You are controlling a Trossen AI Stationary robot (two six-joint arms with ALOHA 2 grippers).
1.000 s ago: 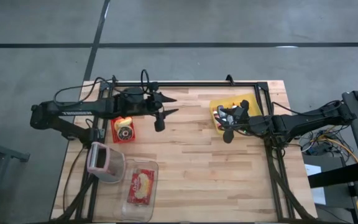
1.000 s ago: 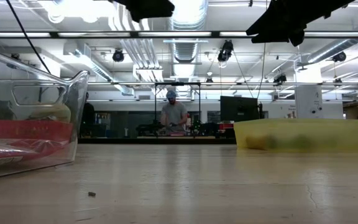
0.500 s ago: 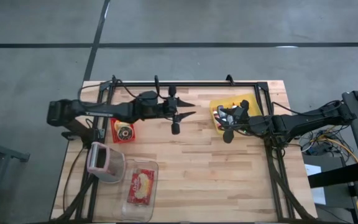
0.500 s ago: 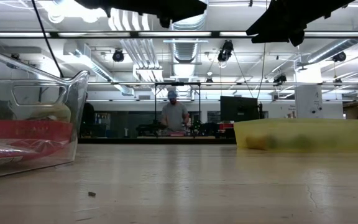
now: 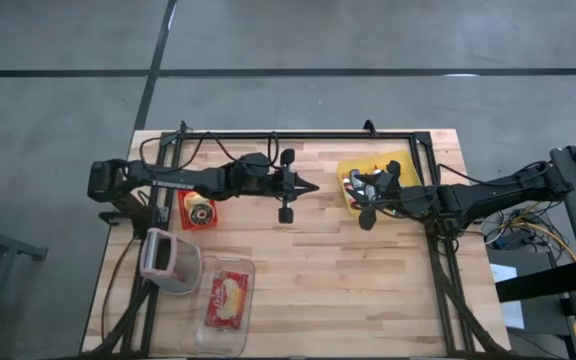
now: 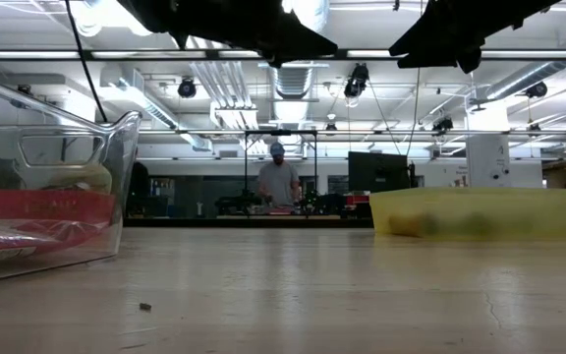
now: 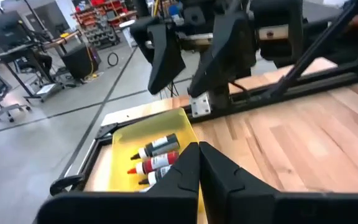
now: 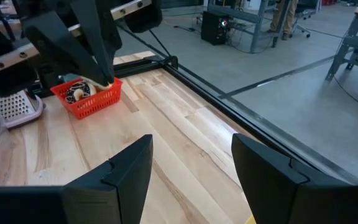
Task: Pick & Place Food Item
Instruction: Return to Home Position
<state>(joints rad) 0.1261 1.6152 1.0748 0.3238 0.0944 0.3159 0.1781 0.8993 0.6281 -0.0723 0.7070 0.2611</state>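
Left claw (image 5: 306,187) is pinched shut and empty, above the middle of the counter (image 5: 348,280). The red bin (image 5: 184,210), with donuts (image 5: 202,212) inside, sits on the counter's left side, beside the left arm. Right claw (image 5: 352,191), partly open and empty, hangs over the yellow bin (image 5: 378,163).

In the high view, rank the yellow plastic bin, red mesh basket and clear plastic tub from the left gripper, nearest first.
1. Yellow plastic bin, just right of the left gripper.
2. Red mesh basket, farther off, leftward.
3. Clear plastic tub, picture's lower left.
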